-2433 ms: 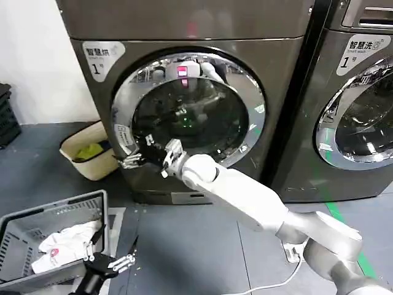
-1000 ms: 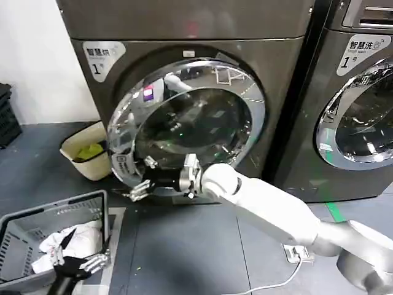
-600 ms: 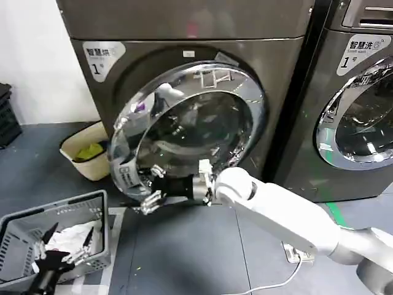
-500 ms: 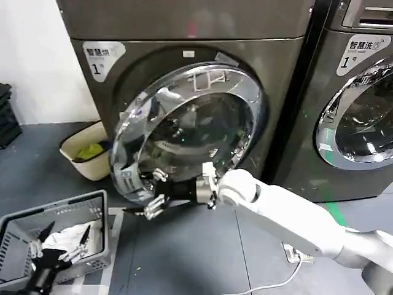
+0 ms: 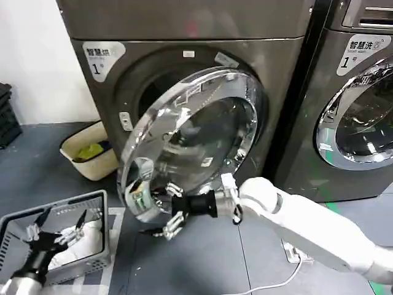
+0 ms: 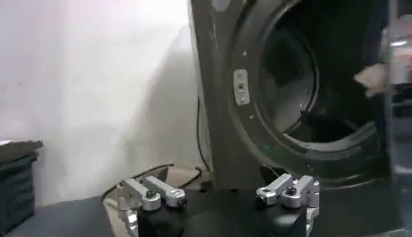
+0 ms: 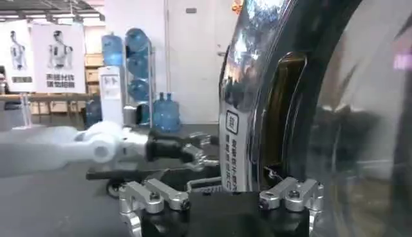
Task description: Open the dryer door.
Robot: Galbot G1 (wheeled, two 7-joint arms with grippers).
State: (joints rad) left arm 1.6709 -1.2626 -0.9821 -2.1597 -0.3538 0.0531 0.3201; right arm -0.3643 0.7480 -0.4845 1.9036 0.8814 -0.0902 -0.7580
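The dryer (image 5: 184, 24) is a dark grey-bronze machine with a silver label at its top left corner. Its dryer door (image 5: 196, 135), a chrome ring around dark glass, stands swung out from the left side, baring the dark drum opening (image 5: 150, 92). My right gripper (image 5: 167, 212) is open at the door's lower free edge, fingers spread. In the right wrist view the chrome rim (image 7: 241, 96) rises just beyond the open right gripper (image 7: 219, 196). My left gripper (image 5: 52, 228) hangs open over the basket, and in its wrist view the left gripper (image 6: 219, 196) faces the drum opening (image 6: 302, 77).
A grey laundry basket (image 5: 92, 200) with white cloth sits on the floor at the lower left. A beige bin (image 5: 86, 150) stands beside the dryer's left side. A second dark machine (image 5: 362, 92) stands to the right. A white cable (image 5: 276, 286) lies on the floor.
The door has swung from nearly shut to well open. My right gripper moved down and rightward with its free edge. My left gripper rose over the basket.
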